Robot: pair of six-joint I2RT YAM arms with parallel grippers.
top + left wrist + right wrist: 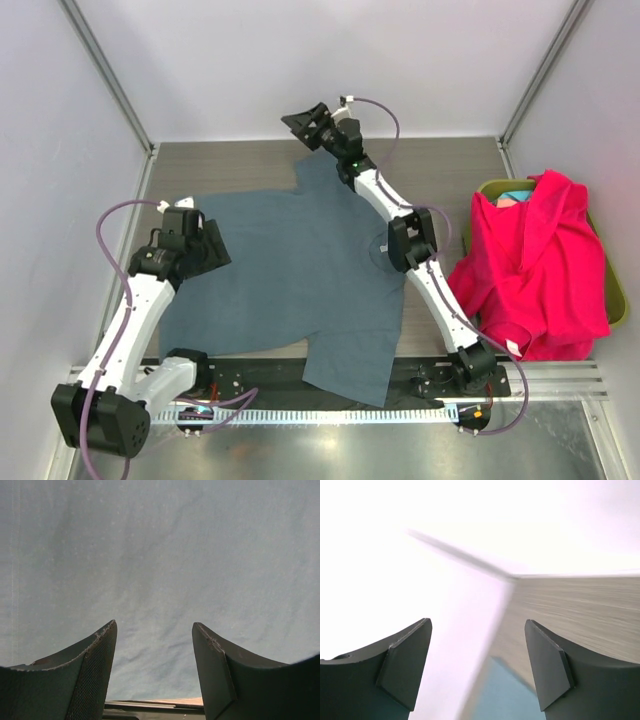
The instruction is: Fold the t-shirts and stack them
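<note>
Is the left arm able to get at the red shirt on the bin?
Probably not: the red shirt hangs over the bin at far right, and the right arm stretches between.

- This looks like a robot test cell in a lab. Plain white panel walls (300,60) close in three sides, framed by bare metal struts (105,70).
- A left arm (135,315) and a right arm (385,200) are bolted to a black rail (280,372) at the near edge of a wood-grain table (450,170).
- Purple-grey cables (110,215) loop loose off the arms.
- The only homely things are a grey-blue t-shirt (290,270) and a pink-red t-shirt (530,270), the latter heaped on an olive-green bin (615,285).
</note>
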